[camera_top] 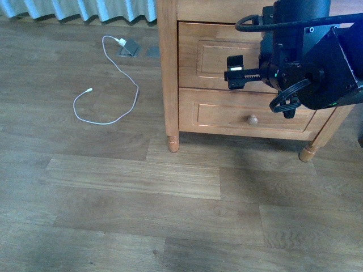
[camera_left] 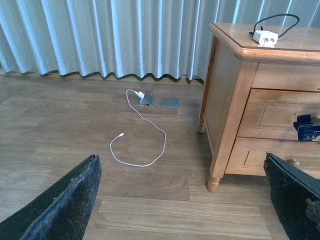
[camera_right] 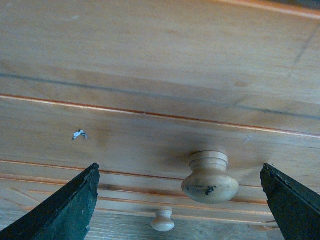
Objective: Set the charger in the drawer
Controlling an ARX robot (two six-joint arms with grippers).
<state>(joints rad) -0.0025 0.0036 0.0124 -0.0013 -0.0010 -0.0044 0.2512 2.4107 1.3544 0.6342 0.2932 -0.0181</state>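
The charger [camera_left: 265,36], a small white block with a looped black cable, lies on top of the wooden nightstand [camera_left: 227,90]; the front view does not show it. The upper drawer [camera_top: 212,54] is shut. My right gripper [camera_top: 231,72] is open and close in front of the drawer's panel. In the right wrist view the drawer's round knob [camera_right: 210,178] sits between the spread fingers [camera_right: 70,205] of the gripper [camera_right: 180,202], nearer one side, untouched. My left gripper [camera_left: 182,200] is open and empty above the floor, well away from the nightstand.
The shallower lower drawer [camera_top: 227,116] with its knob [camera_top: 252,119] is shut below. A long white cable [camera_top: 122,79] with a plug lies looped on the wood floor by two floor sockets [camera_top: 129,49]. Curtains [camera_left: 100,35] hang behind. The nightstand leg [camera_top: 173,141] stands near.
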